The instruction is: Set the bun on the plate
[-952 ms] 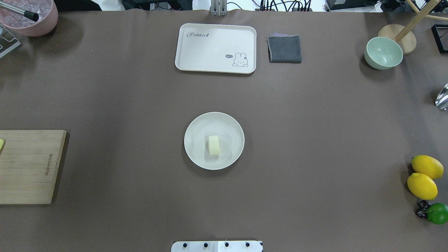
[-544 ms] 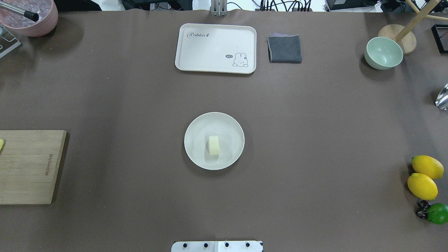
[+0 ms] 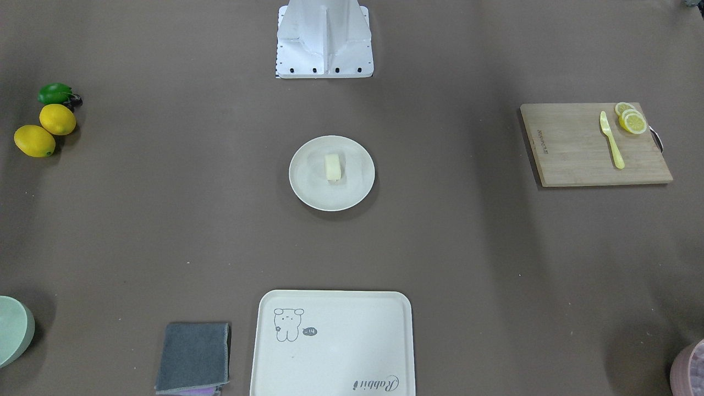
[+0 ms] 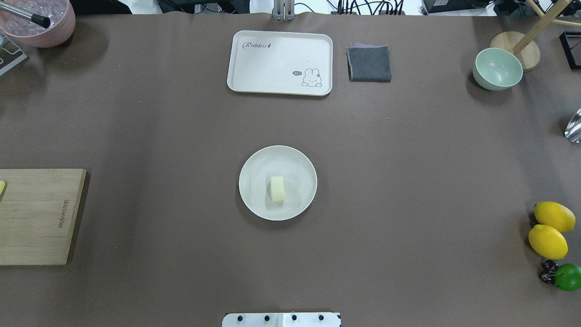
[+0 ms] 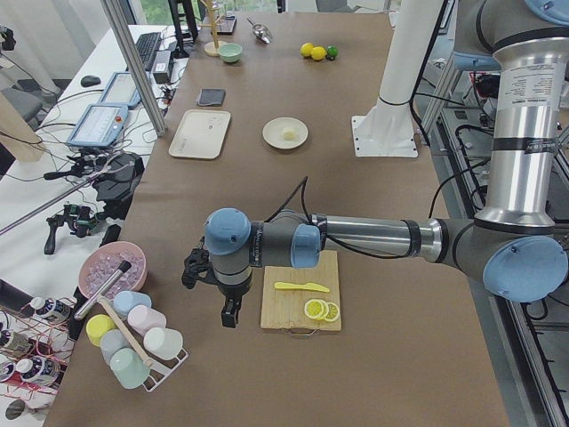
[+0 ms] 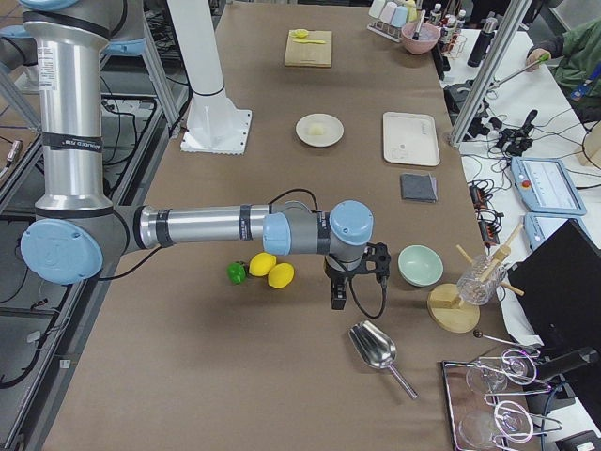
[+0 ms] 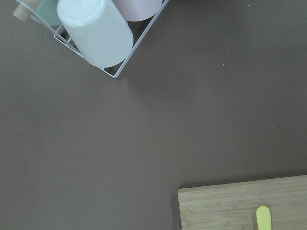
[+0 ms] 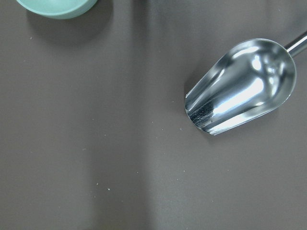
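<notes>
The pale bun (image 4: 277, 188) (image 3: 333, 167) lies on its side in the middle of the round cream plate (image 4: 254, 167) (image 3: 308, 187) at the table's centre. It also shows as a small bun (image 5: 288, 134) (image 6: 319, 129) on the plate (image 5: 274, 139) (image 6: 306, 134) in both side views. My left gripper (image 5: 229, 315) hangs far off at the table's left end, beside the cutting board. My right gripper (image 6: 338, 297) hangs at the right end, near the lemons. Only the side views show them, so I cannot tell whether either is open or shut.
A cream tray (image 4: 254, 59) with a rabbit drawing and a grey cloth (image 4: 369, 63) lie at the far side. A green bowl (image 4: 497, 69), a metal scoop (image 8: 240, 86), lemons (image 4: 547, 240) and a lime (image 4: 567, 277) are on the right. The cutting board (image 3: 572, 148) with lemon slices (image 3: 631, 120), a cup rack (image 7: 96, 33) and a pink bowl (image 4: 41, 22) are on the left.
</notes>
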You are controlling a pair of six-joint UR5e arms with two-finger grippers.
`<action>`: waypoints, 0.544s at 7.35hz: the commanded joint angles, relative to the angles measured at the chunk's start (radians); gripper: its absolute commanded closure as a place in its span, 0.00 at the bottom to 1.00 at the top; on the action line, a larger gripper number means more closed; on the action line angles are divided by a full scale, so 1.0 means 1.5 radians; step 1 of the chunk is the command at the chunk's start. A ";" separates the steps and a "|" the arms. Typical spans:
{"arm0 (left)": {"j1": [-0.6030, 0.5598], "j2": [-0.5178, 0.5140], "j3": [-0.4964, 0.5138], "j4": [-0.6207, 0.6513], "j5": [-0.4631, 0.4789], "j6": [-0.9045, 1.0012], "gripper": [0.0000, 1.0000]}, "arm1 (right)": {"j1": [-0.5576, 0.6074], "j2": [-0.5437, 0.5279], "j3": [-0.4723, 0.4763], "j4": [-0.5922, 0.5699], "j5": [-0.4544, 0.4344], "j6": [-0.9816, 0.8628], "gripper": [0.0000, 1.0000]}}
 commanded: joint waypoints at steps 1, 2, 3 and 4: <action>0.000 0.000 0.003 0.000 0.000 0.000 0.02 | 0.000 0.004 0.000 -0.002 0.000 0.000 0.00; 0.001 -0.001 0.005 0.000 0.000 0.000 0.02 | 0.000 0.006 0.000 -0.002 0.000 0.000 0.00; 0.001 -0.001 0.006 0.000 0.001 0.000 0.02 | 0.000 0.006 -0.001 -0.003 0.000 0.000 0.00; 0.001 -0.002 0.006 0.000 0.000 0.000 0.02 | 0.000 0.006 0.000 -0.004 0.000 0.000 0.00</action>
